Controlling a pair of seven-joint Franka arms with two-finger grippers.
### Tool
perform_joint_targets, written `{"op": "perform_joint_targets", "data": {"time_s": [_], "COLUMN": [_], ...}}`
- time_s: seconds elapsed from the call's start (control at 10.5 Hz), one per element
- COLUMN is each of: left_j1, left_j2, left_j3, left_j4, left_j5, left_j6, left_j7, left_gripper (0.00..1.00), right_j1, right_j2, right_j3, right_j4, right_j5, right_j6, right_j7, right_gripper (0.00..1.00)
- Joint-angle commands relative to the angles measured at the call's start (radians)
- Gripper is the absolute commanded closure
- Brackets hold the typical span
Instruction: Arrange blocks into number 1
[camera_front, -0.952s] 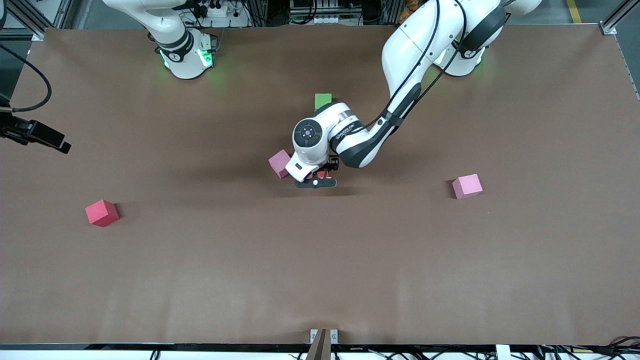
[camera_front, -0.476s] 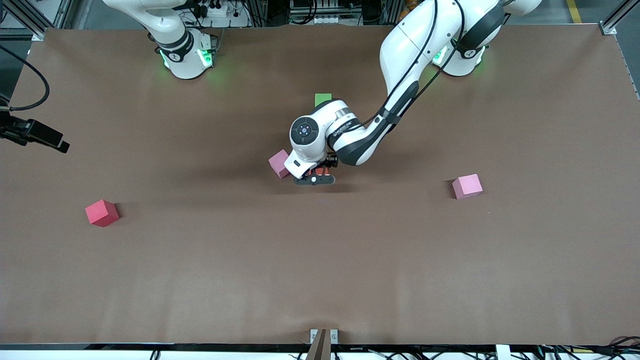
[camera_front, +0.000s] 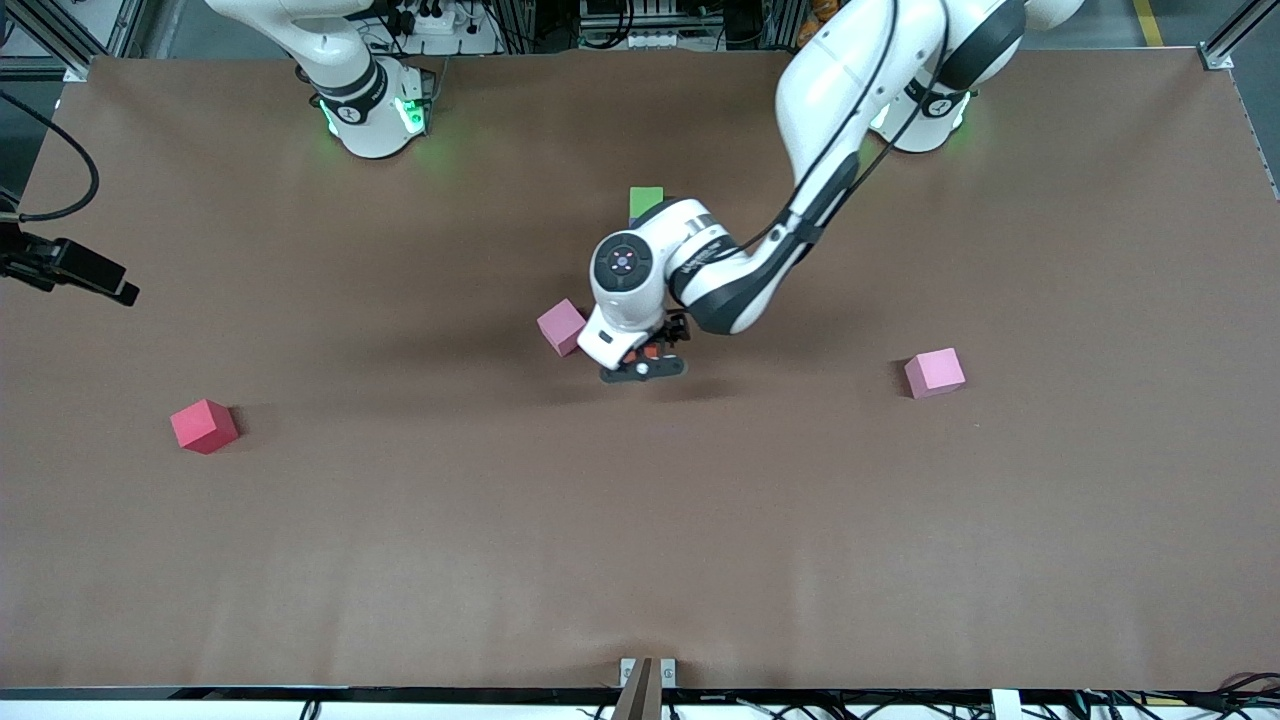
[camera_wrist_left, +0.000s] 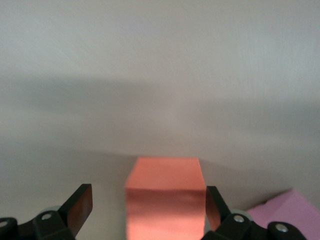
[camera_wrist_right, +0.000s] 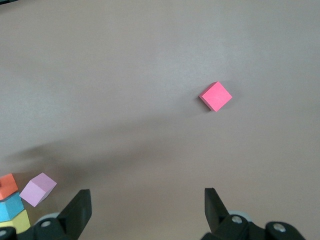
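Left claw (camera_wrist_left: 145, 210) jaws apart around the orange block (camera_wrist_left: 165, 197) at the column's near end (green block (camera_front: 646, 200) at twelve o'clock of it). Right claw (camera_wrist_right: 145, 212) apart, waiting. Column looks nearly done.

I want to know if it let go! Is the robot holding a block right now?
No. The left gripper is open around the orange block, with a clear gap at only one side. The right gripper, also open, holds nothing.

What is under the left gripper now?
Under the left gripper, an orange block sits between its open jaws, a pink block beside it. From the front, the arm covers most of the column; only the green block shows.
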Motion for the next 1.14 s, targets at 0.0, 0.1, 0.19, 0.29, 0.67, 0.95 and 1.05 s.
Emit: {"op": "perform_joint_targets", "data": {"time_s": [0.0, 0.1, 0.19, 0.29, 0.67, 0.95, 1.05], "left_j1": [0.050, 0.117, 0.198, 0.287, 0.495, 0.597, 0.609], "left_j2": [-0.188, -0.239, -0.290, -0.336, -0.420, -0.558, -0.609], "left_j3": [0.100, 0.101, 0.100, 0.097, 0.088, 0.082, 0.079], "left_j4": [-0.039, -0.039, -0.039, -0.039, -0.083, -0.204, -0.233], "left_j5": [0.002, 0.003, 0.002, -0.010, -0.014, -0.041, -0.055], "left_j6": [-0.133, -0.233, -0.275, -0.286, -0.324, -0.312, -0.309], "left_j7": [-0.023, 0.004, 0.074, 0.137, 0.240, 0.430, 0.521], "left_gripper": [0.00, 0.00, 0.00, 0.00, 0.00, 0.00, 0.00], "right_j1": [-0.024, -0.024, -0.026, -0.026, -0.038, -0.038, -0.034], "right_j2": [-0.008, -0.008, -0.008, -0.008, -0.008, -0.005, -0.003], "right_j3": [0.018, 0.016, 0.016, 0.016, 0.018, 0.018, 0.018], "right_j4": [-0.001, -0.001, -0.001, -0.001, -0.001, -0.001, -0.001], "right_j5": [0.017, 0.016, 0.014, 0.013, 0.013, 0.013, 0.011], "right_j6": [-0.002, -0.002, -0.004, -0.007, -0.010, -0.011, -0.011], "right_j7": [-0.016, -0.016, -0.018, -0.018, -0.019, -0.018, -0.018], "right_gripper": [0.00, 0.00, 0.00, 0.00, 0.00, 0.00, 0.00]}}
